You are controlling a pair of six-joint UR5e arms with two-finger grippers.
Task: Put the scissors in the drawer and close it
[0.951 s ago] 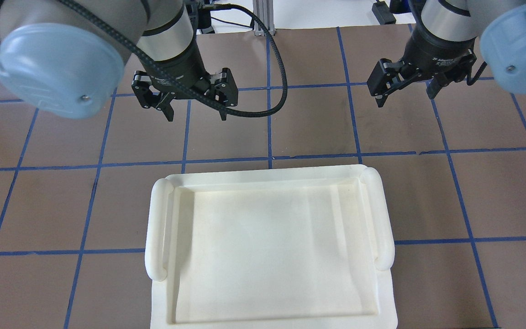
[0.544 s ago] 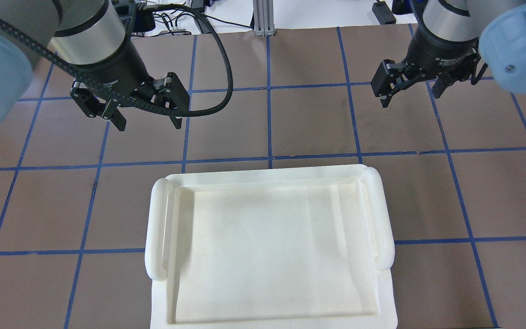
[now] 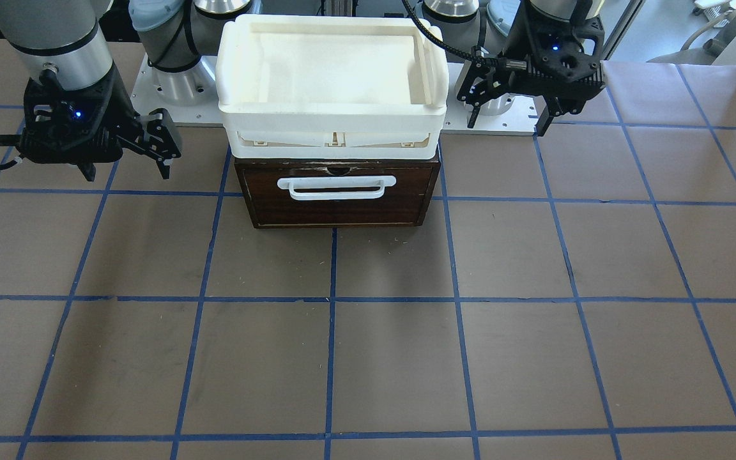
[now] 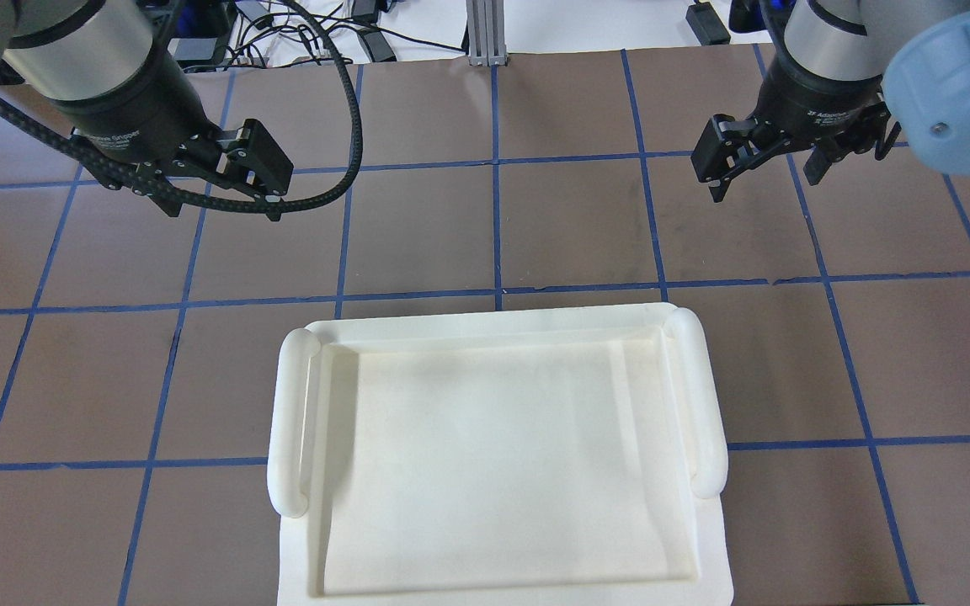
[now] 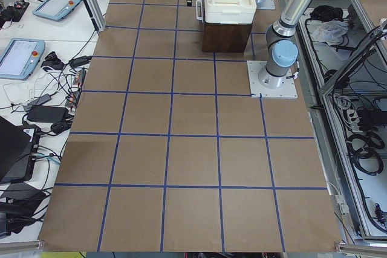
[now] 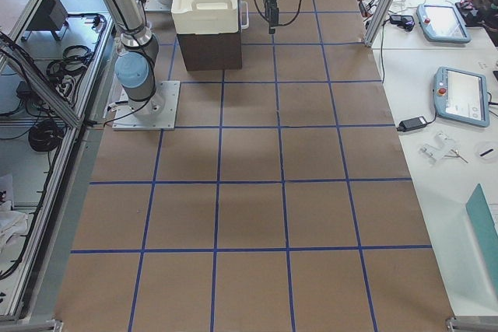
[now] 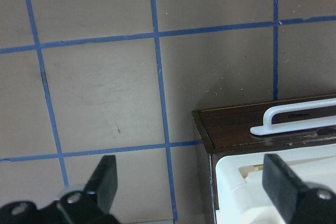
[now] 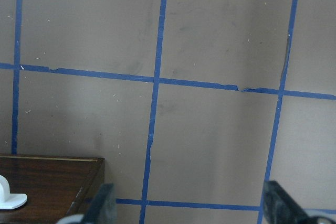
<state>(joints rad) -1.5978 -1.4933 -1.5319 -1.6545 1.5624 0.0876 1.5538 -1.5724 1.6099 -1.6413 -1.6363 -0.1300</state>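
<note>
The drawer [image 3: 336,207] sits pushed shut just above the middle of the front-facing view, with its white bar handle [image 3: 336,187] toward the camera and the white tray [image 3: 336,124] stacked on top. The left gripper [image 4: 222,210] hangs at the overhead view's upper left and the right gripper [image 4: 764,187] at its upper right. Both have their fingers spread and hold nothing.

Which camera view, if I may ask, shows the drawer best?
The exterior front-facing view: the drawer faces it squarely, white handle whole. The left wrist view catches a corner and part of the handle, the right wrist view a corner and the handle's end; overhead the tray hides it; side views show it small.
</note>
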